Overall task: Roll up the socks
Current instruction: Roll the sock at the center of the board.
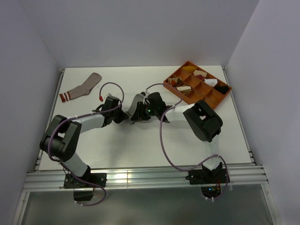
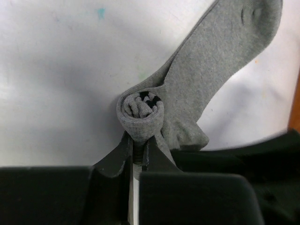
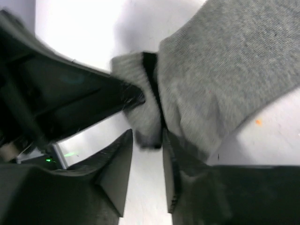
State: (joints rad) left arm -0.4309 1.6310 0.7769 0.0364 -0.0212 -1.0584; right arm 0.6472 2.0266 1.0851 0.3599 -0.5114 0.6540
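Observation:
The grey sock (image 2: 211, 61) lies on the white table, its cuff end wound into a small roll (image 2: 139, 115) with dark stripes showing inside. My left gripper (image 2: 138, 149) is shut on the bottom of that roll. In the top view the left gripper (image 1: 124, 116) and right gripper (image 1: 138, 111) meet at the sock (image 1: 137, 99) in the table's middle. My right gripper (image 3: 146, 137) is open, its tips on either side of the rolled end (image 3: 140, 117), against the sock's body (image 3: 225, 70). The pinkish-tan sock (image 1: 83, 87) lies flat at the far left, untouched.
An orange divided tray (image 1: 212, 97) with small cloth bundles stands at the far right. The left gripper's black finger (image 3: 84, 89) crowds the right wrist view. White walls close in the table on three sides.

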